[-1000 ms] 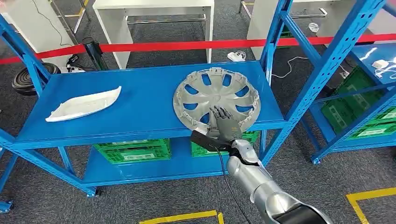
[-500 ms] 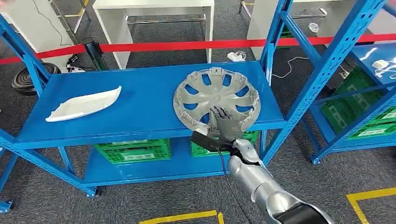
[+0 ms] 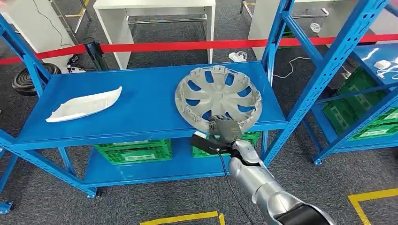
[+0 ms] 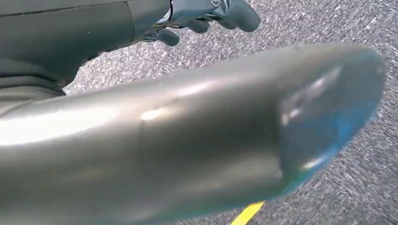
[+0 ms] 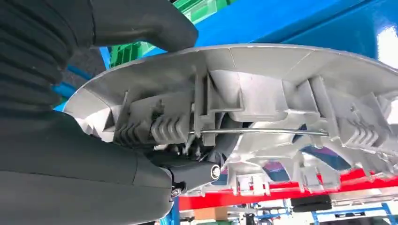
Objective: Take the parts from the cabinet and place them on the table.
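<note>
A silver hubcap [image 3: 218, 96] lies on the right part of the blue cabinet shelf [image 3: 141, 112], its near edge raised a little off the shelf. My right hand [image 3: 224, 129] grips that near rim. In the right wrist view the thumb [image 5: 141, 23] lies under the hubcap's rim [image 5: 263, 93] and dark fingers [image 5: 187, 173] hook over its ribbed upper side. A white curved trim part [image 3: 84, 104] rests on the left of the same shelf. My left hand [image 4: 211, 14] hangs over the grey carpet and holds nothing.
Blue rack uprights [image 3: 324, 70] stand right of the hubcap. Green crates [image 3: 133, 151] sit on the lower shelf. A red barrier tape [image 3: 178, 46] and a white table [image 3: 155, 9] lie beyond the cabinet. Yellow floor tape [image 3: 371, 196] marks the carpet near me.
My right hand lay flat on the hubcap with fingers spread; now its fingers have closed around the near rim, and the hubcap's near edge has tipped up.
</note>
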